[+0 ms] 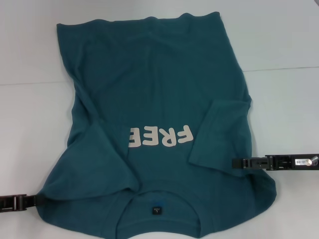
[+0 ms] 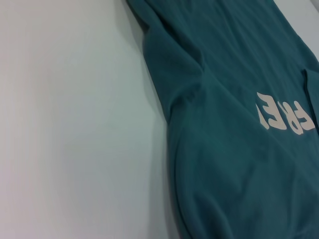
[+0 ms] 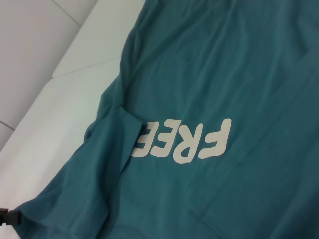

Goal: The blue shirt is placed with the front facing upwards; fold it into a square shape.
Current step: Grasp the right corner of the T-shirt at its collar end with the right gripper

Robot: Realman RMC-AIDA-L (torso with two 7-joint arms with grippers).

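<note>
Sleeves look folded in on the shirt (image 1: 154, 99), left hand (image 1: 25, 201) and right hand (image 1: 241, 163) at its edges, grip unclear, next fold collar-to-hem I guess.

Shirt (image 1: 149, 99) collar cut off by head view's lower edge. Left folded sleeve hides part of one end of lettering (image 1: 160, 136). Neck label (image 1: 156, 210) text too small. Left hand (image 1: 22, 200) half out of frame; both hands' grip unclear.

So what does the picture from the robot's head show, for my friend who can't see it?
A blue shirt lies front up on a white table, collar nearest the robot, both sleeves folded inward. The left gripper and right gripper sit at its edges.
</note>
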